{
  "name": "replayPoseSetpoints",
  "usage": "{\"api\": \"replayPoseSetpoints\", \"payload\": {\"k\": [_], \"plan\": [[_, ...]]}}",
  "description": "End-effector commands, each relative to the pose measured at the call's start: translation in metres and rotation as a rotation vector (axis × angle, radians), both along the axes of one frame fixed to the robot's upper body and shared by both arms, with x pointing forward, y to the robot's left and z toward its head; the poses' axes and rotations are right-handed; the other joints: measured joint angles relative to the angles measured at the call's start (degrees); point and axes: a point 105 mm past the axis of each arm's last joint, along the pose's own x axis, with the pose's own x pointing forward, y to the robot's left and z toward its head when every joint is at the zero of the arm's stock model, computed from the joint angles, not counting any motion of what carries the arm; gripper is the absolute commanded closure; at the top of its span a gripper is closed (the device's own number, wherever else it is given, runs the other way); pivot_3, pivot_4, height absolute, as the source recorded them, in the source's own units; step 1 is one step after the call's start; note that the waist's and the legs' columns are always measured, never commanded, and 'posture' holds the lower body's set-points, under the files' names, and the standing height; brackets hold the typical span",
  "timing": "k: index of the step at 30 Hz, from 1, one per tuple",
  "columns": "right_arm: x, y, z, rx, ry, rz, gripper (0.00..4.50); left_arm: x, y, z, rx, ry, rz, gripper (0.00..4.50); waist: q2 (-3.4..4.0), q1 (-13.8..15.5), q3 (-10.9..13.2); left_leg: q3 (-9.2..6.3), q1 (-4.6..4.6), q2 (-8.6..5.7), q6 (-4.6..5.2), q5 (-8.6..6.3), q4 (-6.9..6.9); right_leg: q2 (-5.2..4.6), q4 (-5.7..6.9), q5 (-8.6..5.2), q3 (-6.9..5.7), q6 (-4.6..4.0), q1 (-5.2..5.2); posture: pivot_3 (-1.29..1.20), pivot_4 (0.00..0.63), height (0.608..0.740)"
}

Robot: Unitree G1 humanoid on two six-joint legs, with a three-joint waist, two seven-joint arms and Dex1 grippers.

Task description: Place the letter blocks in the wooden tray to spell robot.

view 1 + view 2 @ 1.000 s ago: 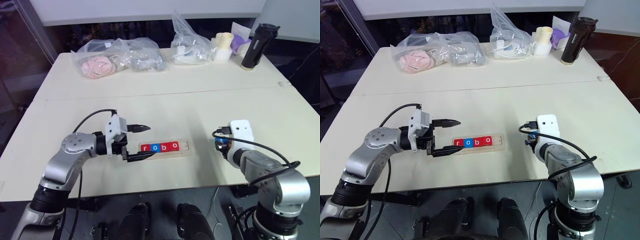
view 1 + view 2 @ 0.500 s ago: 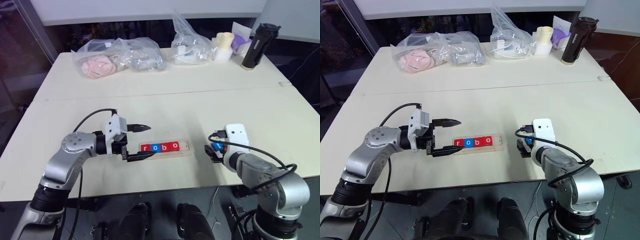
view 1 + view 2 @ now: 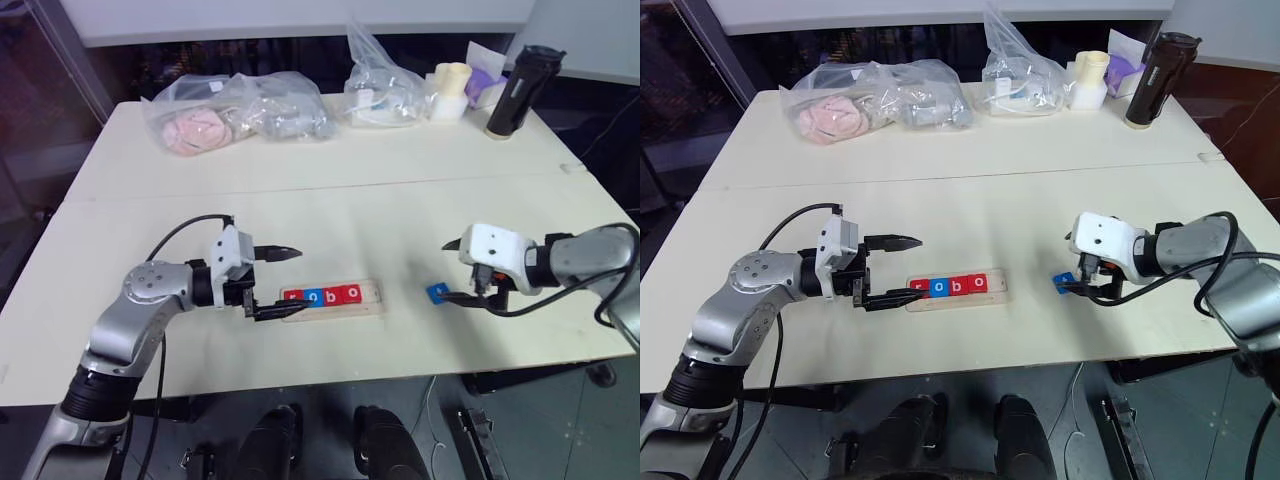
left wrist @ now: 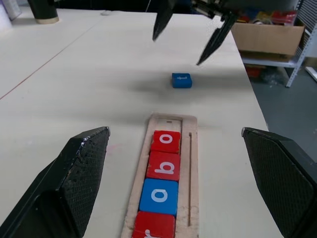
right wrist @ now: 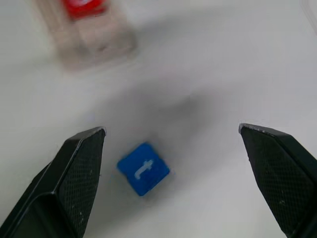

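**Last letter lies loose on the table, tray one short**

The blue t block point(image 5: 143, 168) lies flat on the table point(image 3: 400, 210), letter up, off the tray's empty end and apart from it. It looks like a small, stiff, light tile, likely to skid if nudged; the sound hold is across two opposite flat sides, squared to its edges. The wooden tray point(image 4: 192, 148) holds r, o, b, o in a row, its last slot bare. The right gripper point(image 3: 462, 270) hovers above the block, jaws wide apart, holding nothing. The left gripper point(image 3: 282, 281) rests at the tray's r end, jaws also spread and empty.
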Motion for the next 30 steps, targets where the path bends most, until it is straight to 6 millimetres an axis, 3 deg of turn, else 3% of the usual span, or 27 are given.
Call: {"api": "replayPoseSetpoints", "payload": {"k": [1,6,18,26,30], "plan": [[0.004,-0.002,-0.003,-0.072,0.022,0.150,0.06,0.000,-0.001,0.008,-0.003,-0.040,-0.007,0.00,-0.01,0.0,0.0,0.00,0.01,0.01,0.00,0.00,0.00,0.01,0.00,-0.01,0.01,-0.01,0.00,0.00,0.150,0.738],[0.008,-0.005,-0.014,-0.041,0.146,0.187,0.06,0.000,0.001,0.010,-0.002,-0.049,0.004,0.00,0.01,0.2,0.0,-0.03,0.01,0.06,-0.01,0.00,-0.01,0.05,0.05,0.02,0.10,-0.11,-0.05,0.00,0.150,0.738],[0.020,-0.017,-0.033,-0.006,0.235,0.133,0.06,-0.002,0.004,0.011,0.001,-0.054,0.027,0.00,0.02,0.3,0.0,-0.02,0.01,0.00,-0.02,0.00,0.02,0.04,0.08,0.09,0.16,0.00,-0.07,0.00,0.150,0.738],[0.029,-0.007,-0.032,0.048,0.240,0.115,0.06,-0.003,0.002,0.011,0.001,-0.051,0.026,0.00,0.02,0.2,0.0,-0.02,0.06,0.00,-0.05,0.02,0.04,0.05,0.24,0.10,0.20,0.01,-0.08,0.00,0.150,0.738],[0.030,-0.005,-0.035,0.059,0.248,0.107,1.87,-0.003,0.002,0.011,0.003,-0.053,0.023,0.00,0.02,0.2,0.0,-0.02,0.06,-0.01,-0.06,0.03,0.06,0.06,0.25,0.11,0.20,0.00,-0.08,0.00,0.150,0.738]]}}
